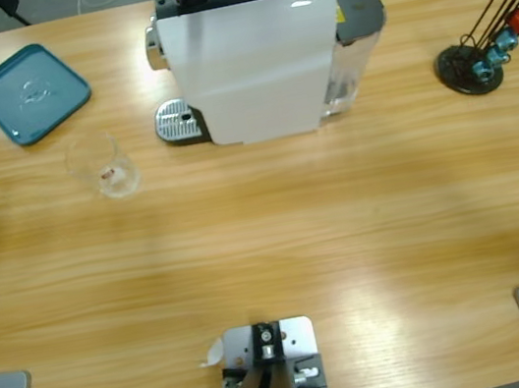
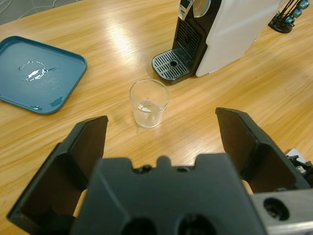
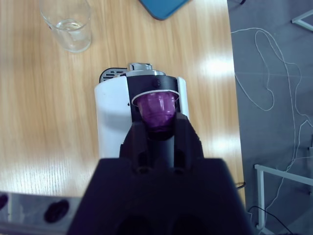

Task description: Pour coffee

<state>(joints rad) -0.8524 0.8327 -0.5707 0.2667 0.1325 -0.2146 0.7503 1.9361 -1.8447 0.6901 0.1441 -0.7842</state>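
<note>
loading a purple capsule (image 3: 156, 110) into the machine (image 1: 251, 56): the right gripper (image 3: 157, 128), jaws closed on the capsule, hangs over the top slot; it should lower squarely, rim level, before letting go. capsule's long axis runs along the jaws, pointing down at the machine. left gripper (image 2: 161, 129), jaws spread wide and empty, faces the glass (image 2: 148, 103), which stands upright, mouth up, at 8 o'clock from the machine, near the tray (image 1: 1, 108). no coffee shows yet.
</note>
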